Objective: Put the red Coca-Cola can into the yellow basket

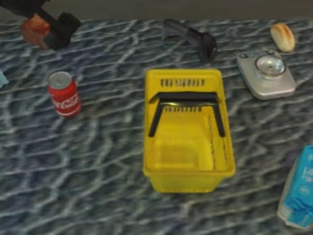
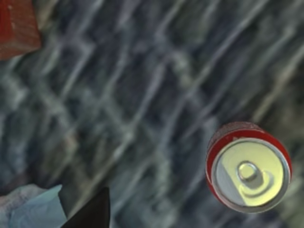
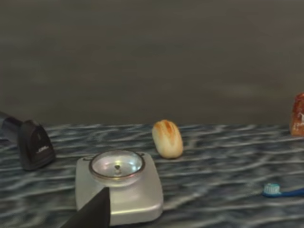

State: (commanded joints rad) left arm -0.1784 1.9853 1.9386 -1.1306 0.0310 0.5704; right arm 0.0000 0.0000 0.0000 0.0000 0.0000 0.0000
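Currently the red Coca-Cola can stands upright on the table's left side, well apart from the yellow basket, which sits empty mid-table with handles folded across. Left gripper hovers at the far left corner, beside a brownish-red cube; the can lies just below it, untouched. Can't tell either gripper's finger state. Right arm out of top view; its wrist camera faces a silver scale and a bread roll.

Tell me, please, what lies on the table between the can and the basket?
Nothing. In the top view, the stretch between the can and the basket is bare blue-patterned table. The can stands upright at the left, apart from the basket.
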